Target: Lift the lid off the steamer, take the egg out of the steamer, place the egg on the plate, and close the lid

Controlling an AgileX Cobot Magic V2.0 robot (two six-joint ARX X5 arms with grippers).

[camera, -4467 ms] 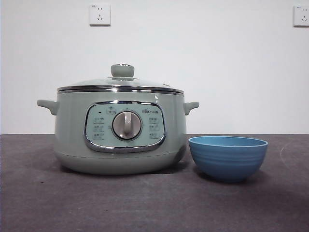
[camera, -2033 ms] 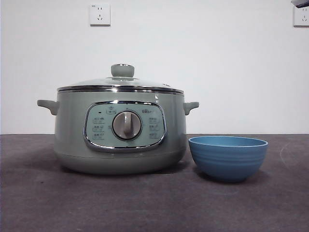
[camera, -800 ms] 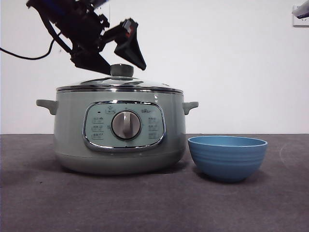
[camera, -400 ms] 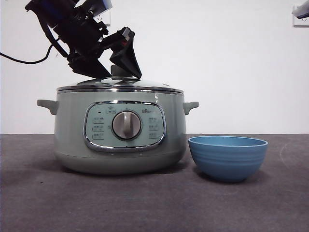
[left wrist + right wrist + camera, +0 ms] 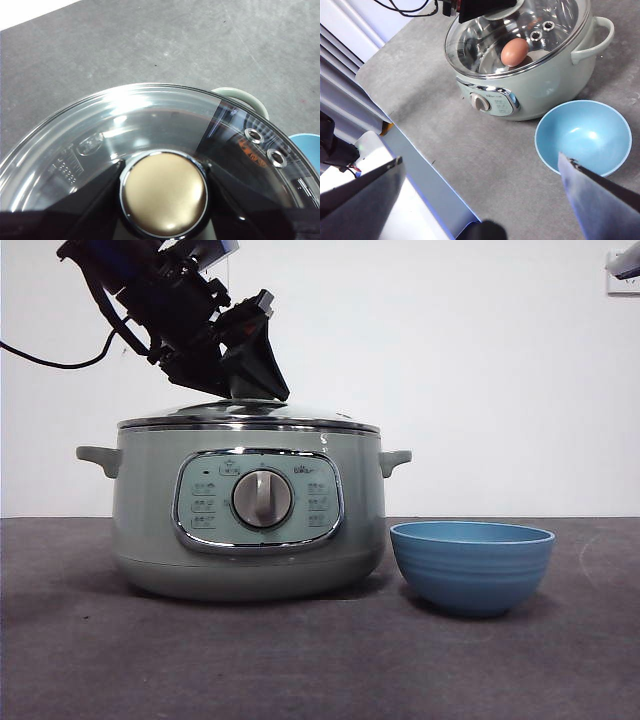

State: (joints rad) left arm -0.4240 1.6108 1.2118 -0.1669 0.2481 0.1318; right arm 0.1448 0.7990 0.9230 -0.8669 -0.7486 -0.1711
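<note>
Grey table; left gripper [image 5: 164, 192] jaws flank lid [image 5: 100, 135] knob [image 5: 164, 194], apparently clamped; lid on steamer [image 5: 250, 530].

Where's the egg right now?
The egg sits inside the steamer, seen through the glass lid in the right wrist view; the lid is on, and the empty blue plate stands beside the steamer.

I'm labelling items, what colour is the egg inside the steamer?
Brownish-orange. The egg shows best in the right wrist view, through the glass lid.

L hand [image 5: 245, 380] angled down, jaws either side of knob; R hand [image 5: 480, 200] spread wide.
</note>
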